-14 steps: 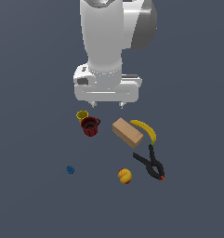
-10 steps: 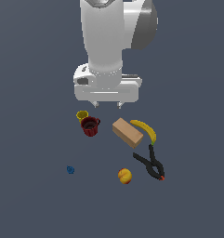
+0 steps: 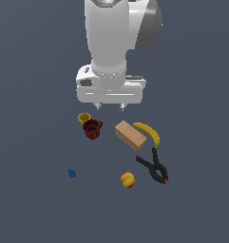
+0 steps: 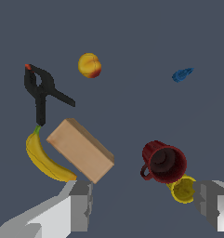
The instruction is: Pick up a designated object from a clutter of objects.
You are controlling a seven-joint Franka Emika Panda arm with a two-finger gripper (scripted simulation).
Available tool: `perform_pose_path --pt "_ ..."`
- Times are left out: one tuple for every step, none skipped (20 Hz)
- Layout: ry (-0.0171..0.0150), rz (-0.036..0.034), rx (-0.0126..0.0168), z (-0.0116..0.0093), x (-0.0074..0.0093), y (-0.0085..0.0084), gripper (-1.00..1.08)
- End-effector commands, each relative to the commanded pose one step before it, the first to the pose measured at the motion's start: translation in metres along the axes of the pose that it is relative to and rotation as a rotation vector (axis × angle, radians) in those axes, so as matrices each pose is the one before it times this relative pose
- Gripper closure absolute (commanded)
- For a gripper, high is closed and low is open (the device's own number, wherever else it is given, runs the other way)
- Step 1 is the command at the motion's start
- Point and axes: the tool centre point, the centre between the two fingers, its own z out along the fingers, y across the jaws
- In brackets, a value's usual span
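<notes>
The dark red mug (image 3: 92,128) stands upright on the floor, its handle toward the exterior view's right. It also shows in the wrist view (image 4: 164,162). The smaller yellow cup (image 3: 84,117) touches it behind; it shows in the wrist view (image 4: 183,189) too. My gripper (image 3: 110,107) hangs open and empty above the floor, behind the mug and a little to the exterior view's right. In the wrist view my gripper (image 4: 143,204) has its fingers (image 4: 81,204) wide apart; the mug lies between them, nearer one finger.
A tan wooden block (image 3: 130,135) lies to the right of the mug, with a banana (image 3: 149,133) beside it. A black clamp (image 3: 155,167), an orange-red round fruit (image 3: 127,180) and a tiny blue piece (image 3: 72,173) lie nearer the front.
The arm has shifted very slightly. The objects have not moved.
</notes>
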Motion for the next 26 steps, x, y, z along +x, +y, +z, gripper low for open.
perform_pose_path --pt "0.00065 -0.00552 -0.0006 0.00193 -0.00022 0.00085 -0.6" --pt "0.00082 -0.00434 -0.00025 0.00146 -0.00013 0.00065 -0.6" --pt "0.00097 -0.00511 -0.0003 0.00174 -0.00017 0.00081 -0.6" --pt "0.00113 -0.0061 -0.00039 0.00204 -0.00022 0.00091 -0.6" --pt "0.00128 -0.00701 -0.00048 0.00234 -0.00028 0.00106 -0.6" --pt "0.00146 -0.00799 -0.00054 0.00265 -0.00035 0.00118 -0.6" --pt "0.00163 -0.00894 -0.00062 0.00296 -0.00044 0.00131 -0.6" --pt "0.0018 -0.00994 -0.00071 0.00328 -0.00054 0.00145 -0.6" --pt "0.00197 -0.01099 -0.00081 0.00361 -0.00066 0.00159 -0.6" --pt "0.00215 -0.01209 -0.00092 0.00393 -0.00079 0.0017 -0.6" --pt "0.00232 -0.01315 -0.00103 0.00426 -0.00095 0.00183 -0.6" --pt "0.00248 -0.01424 -0.00115 0.00458 -0.00113 0.00194 -0.6" --pt "0.00265 -0.01535 -0.00127 0.00489 -0.00133 0.00204 -0.6" --pt "0.0028 -0.01645 -0.00141 0.00519 -0.00155 0.00212 -0.6" --pt "0.00295 -0.01755 -0.00155 0.00549 -0.0018 0.00219 -0.6" --pt "0.00309 -0.01866 -0.0017 0.00577 -0.00207 0.00224 -0.6" --pt "0.00323 -0.01979 -0.00185 0.00604 -0.00237 0.00226 -0.6" --pt "0.00335 -0.0209 -0.00202 0.00629 -0.00268 0.00225 -0.6" --pt "0.00336 -0.02135 -0.00212 0.00633 -0.00293 0.00216 -0.6" --pt "0.00331 -0.0214 -0.00218 0.00625 -0.00312 0.00201 -0.6" --pt "0.00325 -0.02144 -0.00224 0.00616 -0.0033 0.00184 -0.6" --pt "0.0032 -0.02149 -0.0023 0.00607 -0.00347 0.00167 -0.6" --pt "0.00314 -0.02153 -0.00235 0.00597 -0.00364 0.0015 -0.6" --pt "0.00309 -0.02156 -0.0024 0.00587 -0.00379 0.00132 -0.6" --pt "0.00304 -0.02161 -0.00245 0.00577 -0.00394 0.00113 -0.6" --pt "0.00298 -0.02164 -0.00249 0.00567 -0.00407 0.00094 -0.6"
